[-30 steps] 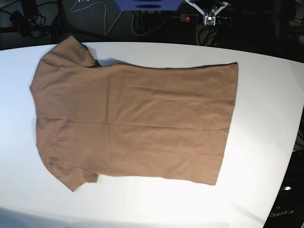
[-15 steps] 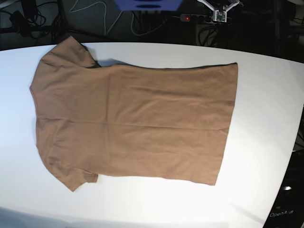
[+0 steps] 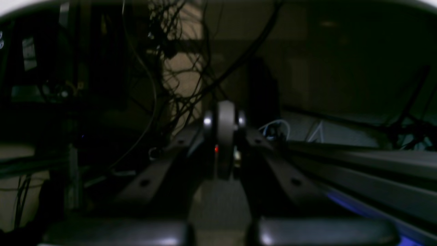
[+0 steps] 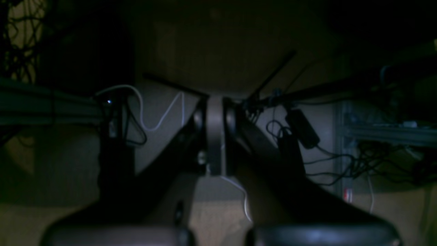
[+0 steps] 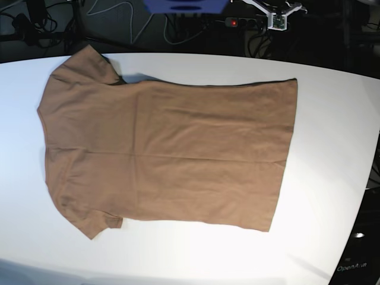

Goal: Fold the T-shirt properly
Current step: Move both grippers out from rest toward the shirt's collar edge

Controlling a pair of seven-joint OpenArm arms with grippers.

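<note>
The tan-brown T-shirt (image 5: 169,148) lies spread flat on the white table (image 5: 332,148) in the base view, sleeves to the left and hem to the right. Neither gripper touches it. My left gripper (image 3: 223,114) is shut with nothing between its fingers and points into a dark space full of cables. My right gripper (image 4: 215,102) is also shut and empty, facing a dim area off the table. A small white part of an arm (image 5: 278,15) shows beyond the table's far edge at the top right.
Behind the table's far edge are tangled cables, a power strip with a red light (image 5: 234,22) and a blue object (image 5: 184,5). The table's rounded right edge (image 5: 365,196) drops off to a dark floor.
The white arm part at the top right of the base view has drifted to the right and slightly up. The T-shirt has not moved.
</note>
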